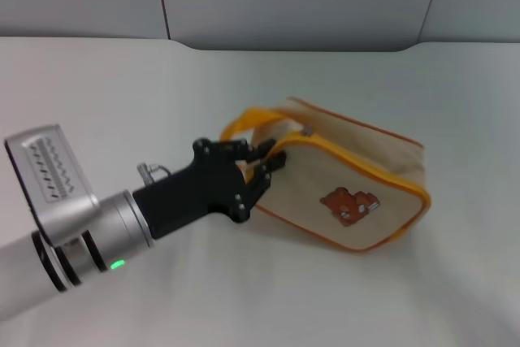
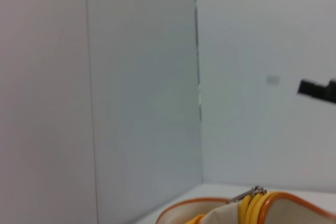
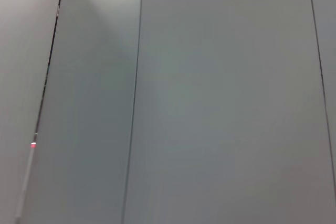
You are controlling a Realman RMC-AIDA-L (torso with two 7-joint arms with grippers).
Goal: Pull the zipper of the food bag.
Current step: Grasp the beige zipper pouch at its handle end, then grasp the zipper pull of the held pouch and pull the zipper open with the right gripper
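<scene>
Beige fabric food bag with orange piping is lying on the white desk, right of centre in the head view, bear patch facing up. The left claw is placed at the bag's 9 o'clock end, beside the orange strap loop. Its fingers are seen against the piped edge; they are clenched on the bag.

Step judged: approach/grasp at the zip end, pull not yet started. The zipper is seen as a small grey tab on the bag's top edge, at about 1 o'clock from the claw and apart from it. It also shows in the left wrist view, on the orange trim.

Next move calls for the tab, not the strap loop, to be pinched, then drawn along the zip line with the bag kept from sliding.

The bag appears closed; contents cannot be seen.

Only the tip of the right claw is in view, at the right edge of the left wrist view.
</scene>
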